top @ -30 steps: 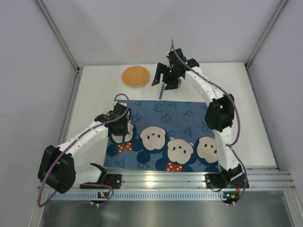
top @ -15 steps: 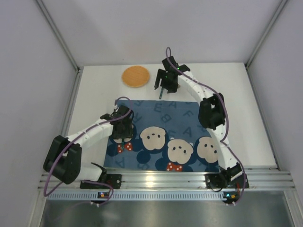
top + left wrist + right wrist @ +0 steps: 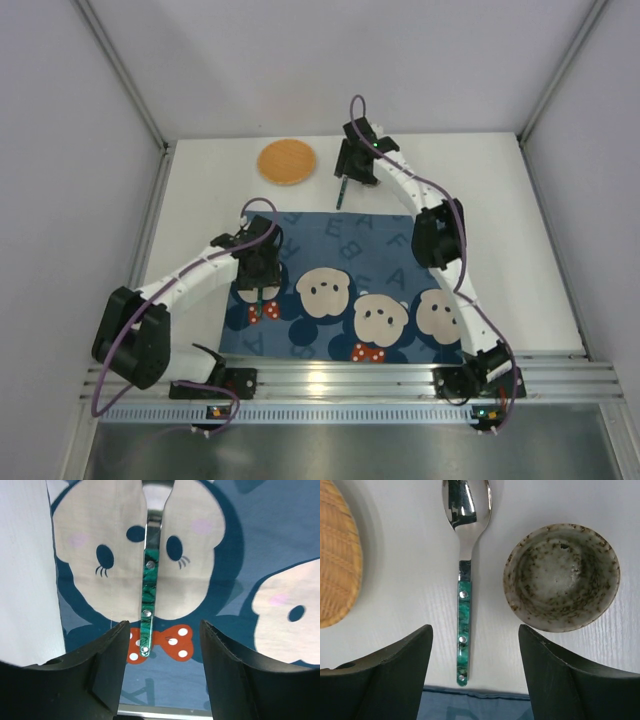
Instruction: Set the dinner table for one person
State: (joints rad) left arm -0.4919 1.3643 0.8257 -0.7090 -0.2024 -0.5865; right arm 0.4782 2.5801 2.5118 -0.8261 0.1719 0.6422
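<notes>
Item: dinner table [image 3: 500, 200], white, beneath both arms. The rail [image 3: 350, 378] runs left to right along its near edge. I cannot tell the long axis from the top view.

On it: bear placemat [image 3: 370, 245], woven coaster [image 3: 286, 161], spoon [image 3: 465, 580] with its bowl pointing away from the mat.

Only the right wrist view shows me the speckled cup [image 3: 561, 577] beside the spoon, and both the left wrist view and the top view show the green-handled utensil [image 3: 150, 585] on the mat.

Left gripper [image 3: 162, 630]: fingers spread, over the utensil's handle end. Right gripper [image 3: 475, 630]: fingers spread above the spoon handle.
</notes>
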